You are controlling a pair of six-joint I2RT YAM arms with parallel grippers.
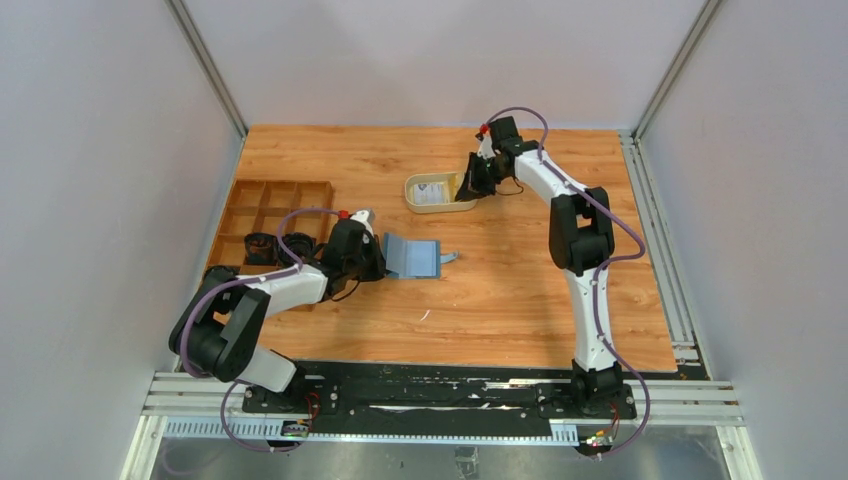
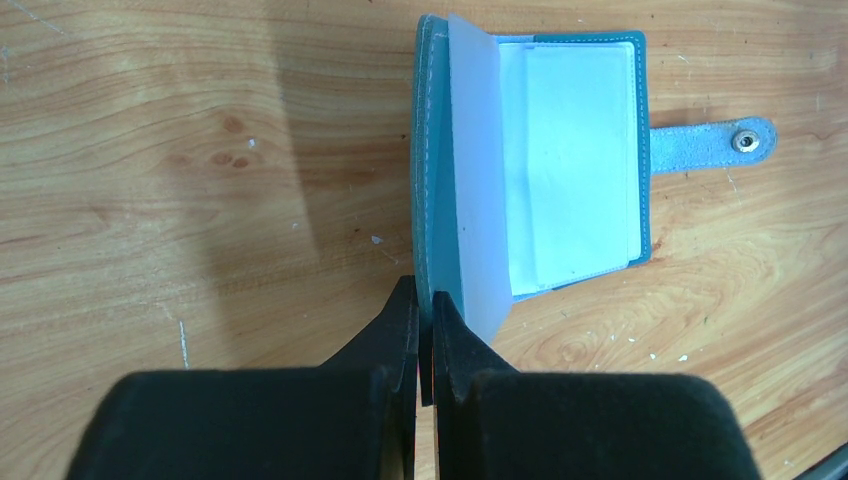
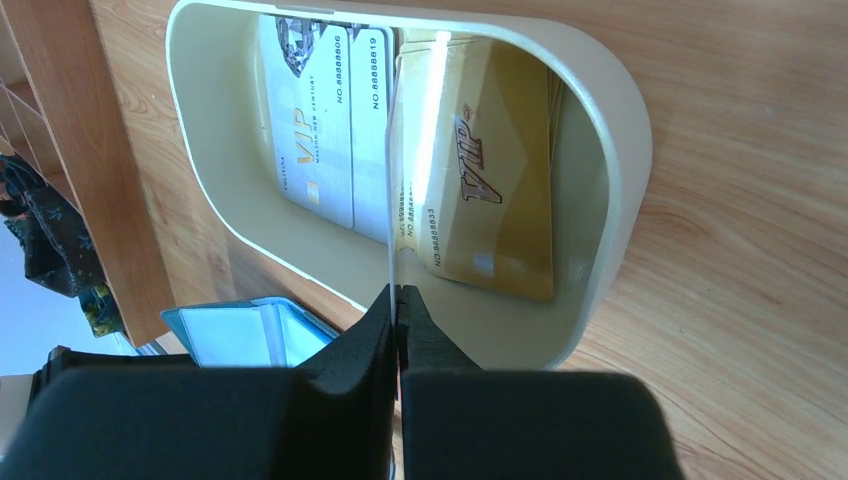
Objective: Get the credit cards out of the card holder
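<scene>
Teal card holder [image 2: 540, 150] lies open beyond the left hand [image 2: 425, 300], clamped on its cover; right hand [image 3: 395, 300] apparently pinches a card [image 3: 392, 170] edge-on — over the tray [image 3: 600, 120].

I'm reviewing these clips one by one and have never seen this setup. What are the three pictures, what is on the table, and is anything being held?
The wide picture looks down on two robot arms bolted at the near edge of a wooden table. The other two come from a camera on each wrist.

The left gripper is shut on the edge of the open card holder, a teal wallet with clear pockets. The right gripper pinches a thin card, seen edge-on, over the beige tray, where two white cards and several gold cards already lie. A wooden compartment box sits at the left.
</scene>
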